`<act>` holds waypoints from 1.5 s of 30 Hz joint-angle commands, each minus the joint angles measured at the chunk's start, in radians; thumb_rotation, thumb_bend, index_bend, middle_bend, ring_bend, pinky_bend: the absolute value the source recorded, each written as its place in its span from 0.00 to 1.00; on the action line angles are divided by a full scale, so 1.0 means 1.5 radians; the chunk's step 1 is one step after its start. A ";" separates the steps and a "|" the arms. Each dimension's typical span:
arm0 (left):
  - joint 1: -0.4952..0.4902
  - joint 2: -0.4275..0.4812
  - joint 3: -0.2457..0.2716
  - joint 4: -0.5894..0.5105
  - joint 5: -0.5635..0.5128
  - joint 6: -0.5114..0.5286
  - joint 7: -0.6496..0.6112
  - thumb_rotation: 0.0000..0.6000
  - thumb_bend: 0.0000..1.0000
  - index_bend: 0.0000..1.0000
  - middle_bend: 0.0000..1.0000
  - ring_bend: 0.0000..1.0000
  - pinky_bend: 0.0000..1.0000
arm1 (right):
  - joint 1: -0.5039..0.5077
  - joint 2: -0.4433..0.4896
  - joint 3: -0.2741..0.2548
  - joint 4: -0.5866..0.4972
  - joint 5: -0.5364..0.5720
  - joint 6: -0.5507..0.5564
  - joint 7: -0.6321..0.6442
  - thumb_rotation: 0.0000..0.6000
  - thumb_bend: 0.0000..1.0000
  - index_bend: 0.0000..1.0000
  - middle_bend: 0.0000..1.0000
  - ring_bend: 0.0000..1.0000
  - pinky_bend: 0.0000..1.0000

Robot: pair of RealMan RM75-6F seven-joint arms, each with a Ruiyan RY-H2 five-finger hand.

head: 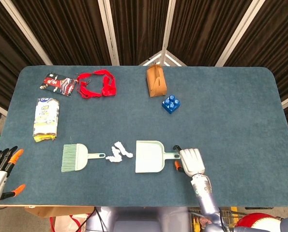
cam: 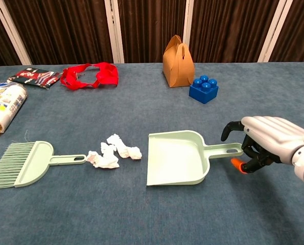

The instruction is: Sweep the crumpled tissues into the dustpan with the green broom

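Observation:
The pale green dustpan [cam: 174, 159] lies at the front centre of the table, mouth facing left. My right hand [cam: 268, 141] sits at the end of its handle [cam: 224, 150]; a dark finger arches over it and an orange-tipped one lies just below, with small gaps showing. The same right hand [head: 192, 161] shows in the head view. Two crumpled white tissues [cam: 114, 153] lie just left of the dustpan [head: 150, 156]. Further left lies the green broom [cam: 24, 163], bristles pointing left. My left hand [head: 1, 166] hangs off the table's front-left corner, fingers spread, holding nothing.
At the back stand a brown paper box [cam: 178, 54] and a blue toy block [cam: 203, 89]. A red strap [cam: 89, 75], a snack packet [cam: 33, 77] and a yellow-white pack [cam: 2, 113] lie at the back left.

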 commanded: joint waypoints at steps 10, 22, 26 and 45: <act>-0.001 0.001 0.002 0.000 0.000 -0.003 -0.001 1.00 0.00 0.00 0.00 0.00 0.00 | 0.013 -0.004 0.009 0.009 -0.001 -0.004 0.000 1.00 0.48 0.64 0.91 0.90 0.89; -0.026 0.019 -0.014 -0.058 -0.024 -0.041 0.023 1.00 0.03 0.00 0.00 0.00 0.03 | 0.027 0.055 0.001 0.009 -0.039 -0.012 -0.006 1.00 0.48 0.65 0.91 0.90 0.89; -0.049 0.016 -0.037 -0.090 -0.054 -0.068 0.073 1.00 0.07 0.06 0.03 0.08 0.12 | 0.030 0.073 -0.001 0.001 -0.045 -0.015 -0.008 1.00 0.48 0.65 0.91 0.90 0.89; -0.233 -0.138 -0.168 -0.085 -0.277 -0.222 0.353 1.00 0.31 0.34 0.85 0.91 0.98 | 0.041 0.073 0.003 0.010 -0.028 -0.021 -0.021 1.00 0.49 0.65 0.91 0.90 0.89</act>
